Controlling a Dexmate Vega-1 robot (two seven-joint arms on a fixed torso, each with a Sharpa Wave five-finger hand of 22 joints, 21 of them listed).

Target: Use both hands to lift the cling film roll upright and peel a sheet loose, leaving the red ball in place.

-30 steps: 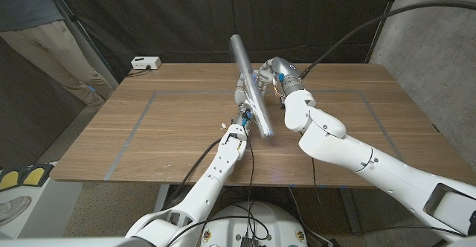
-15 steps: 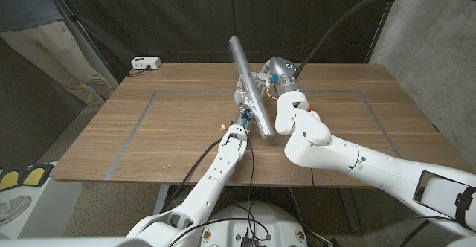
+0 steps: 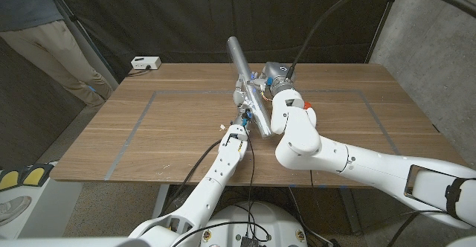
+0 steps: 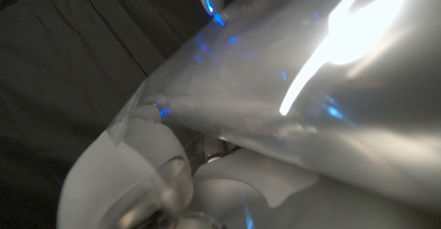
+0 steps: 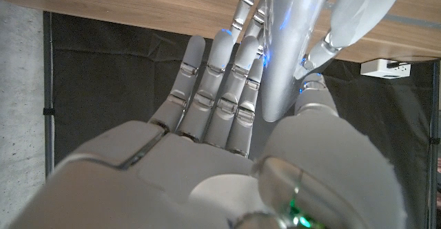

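Note:
The cling film roll, a long shiny tube, stands tilted above the table's middle, its top end leaning away toward the back. My left hand grips it around the middle. My right hand is open beside the roll, not yet holding it. In the right wrist view the roll runs between that hand's straight fingers and its thumb. The left wrist view has the glossy film very close, with bright glare on it.
A white socket box lies at the table's far left edge. A person stands beyond the table's left corner. Grey tape lines mark the wooden top. My right forearm lies across the table right of the roll.
My right arm has swung in toward the roll, its elbow now closer to the middle. The roll has shifted slightly left and stays held by my left hand only.

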